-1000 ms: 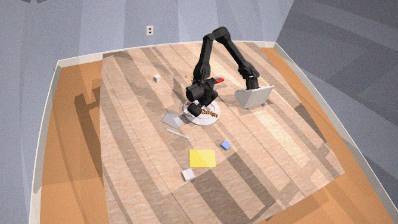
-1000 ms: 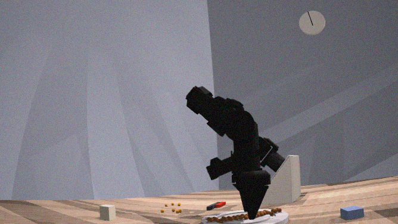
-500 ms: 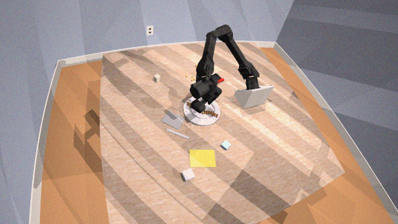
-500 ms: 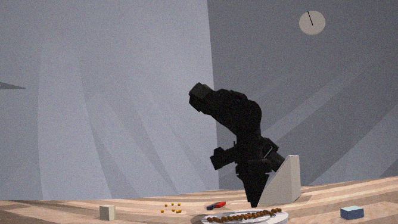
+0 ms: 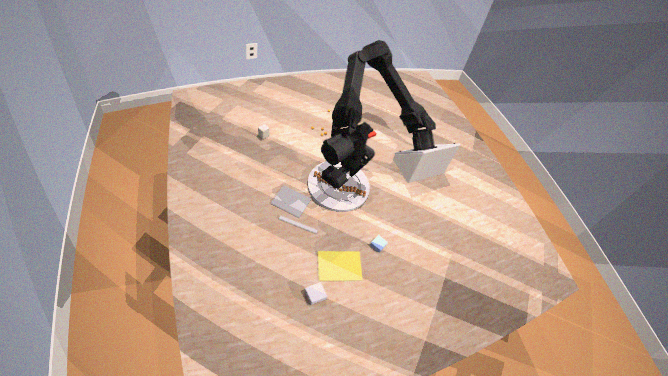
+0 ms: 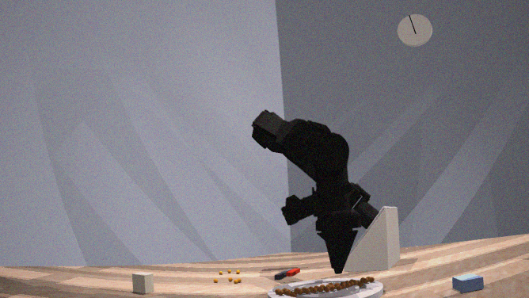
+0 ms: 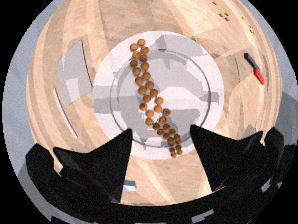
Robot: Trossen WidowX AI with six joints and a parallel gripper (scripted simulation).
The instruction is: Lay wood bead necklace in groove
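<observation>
Two surfaces are noted: a pale wood-striped desk (image 5: 450,240) and, around it, an orange floor (image 5: 120,210) bounded by a light skirting and grey-blue walls. A wall socket (image 5: 251,50) shows in the top view; a round wall clock (image 6: 414,30) shows in the exterior view.

On the desk lie a yellow sheet (image 5: 340,265), a light blue block (image 5: 379,243), a pale lilac block (image 5: 315,293), a small cream cube (image 5: 263,132), a grey plate (image 5: 290,201) with a thin grey bar (image 5: 298,224) near it, scattered orange beads (image 5: 321,131) and a red-tipped marker (image 6: 287,273). The arm stands on a white wedge-shaped base (image 5: 440,165).

The claw (image 7: 160,145) hangs just above the round bead board (image 5: 315,192), its fingers parted fairly wide and gripping nothing. The wood bead necklace (image 7: 152,96) lies on the board in a doubled strand running straight across its middle, crossing the groove rather than following it.

From above, the arm hides much of the board. Contact between fingertips and beads cannot be confirmed; the exterior view shows a gap.
</observation>
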